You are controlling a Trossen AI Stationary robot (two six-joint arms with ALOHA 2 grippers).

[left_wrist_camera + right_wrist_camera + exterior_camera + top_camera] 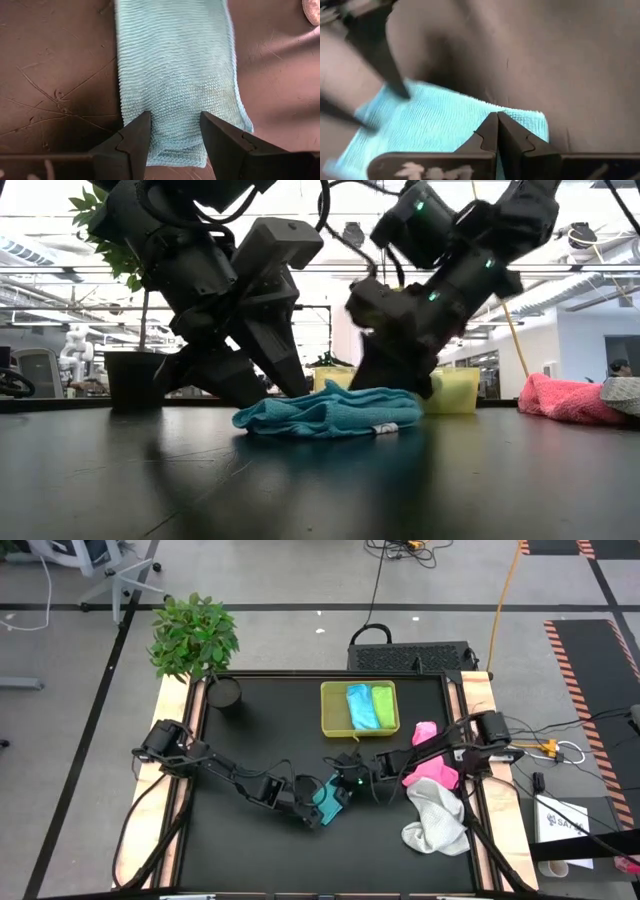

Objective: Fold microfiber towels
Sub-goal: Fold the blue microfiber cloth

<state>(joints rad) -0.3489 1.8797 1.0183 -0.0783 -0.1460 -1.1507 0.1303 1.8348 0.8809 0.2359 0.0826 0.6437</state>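
Note:
A teal towel (329, 798) lies folded into a narrow strip (175, 60) at the middle of the table. My left gripper (175, 125) stands open over one end of it, slanting down, both fingertips on the cloth. My right gripper (497, 116) is shut, with its tips at the towel's other end (395, 415). A pink towel (432, 772) and a white towel (436, 822) lie crumpled at the right. A light blue towel (360, 707) and a lime green towel (383, 707) lie folded in the tray. My left gripper sets its two spread fingertips (141, 125) on the top face of the teal strip near its end (175, 145), slanting down from the table's left. The fingers lie along the strip, which stays flat on the table. My right gripper has its shut fingertips (492, 125) on the teal towel close to its edge (520, 116), slanting down from the right. Whether a layer is caught between them I cannot tell. The towel rests on the table.
A yellow-green tray (325, 710) stands at the far middle of the table. A potted plant (195, 635) and a black pot (225, 692) are at the far left corner. Bare dark tabletop (250, 860) lies toward the near left.

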